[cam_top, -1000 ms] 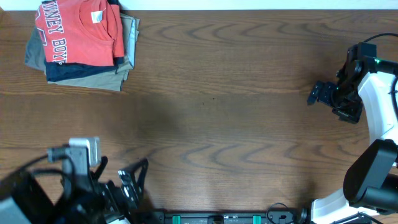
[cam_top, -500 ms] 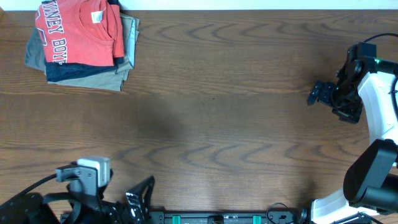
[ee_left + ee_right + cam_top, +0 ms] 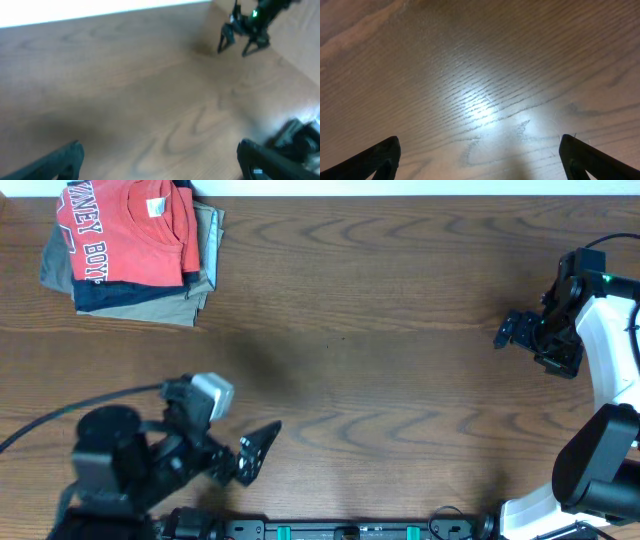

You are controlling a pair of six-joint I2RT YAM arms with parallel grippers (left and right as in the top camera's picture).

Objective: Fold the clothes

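The coral-red T-shirt (image 3: 128, 230) lies folded on top of a stack at the table's far left corner, white lettering and white neck tag showing. My left gripper (image 3: 255, 455) is open and empty above bare wood near the front left, far from the shirt. In the left wrist view its fingers (image 3: 160, 157) are spread wide over bare table. My right gripper (image 3: 512, 330) is open and empty at the right side. In the right wrist view its fingers (image 3: 480, 155) are wide apart over bare wood.
Under the shirt lie folded navy and khaki garments (image 3: 150, 300). The wooden table (image 3: 360, 330) stretches between the arms. The right arm (image 3: 247, 30) shows far off in the left wrist view. The white right arm body (image 3: 610, 350) stands along the right edge.
My left arm has swung down and away from the front edge and to the right, its gripper now further over the table. The right arm and the stack have not moved.
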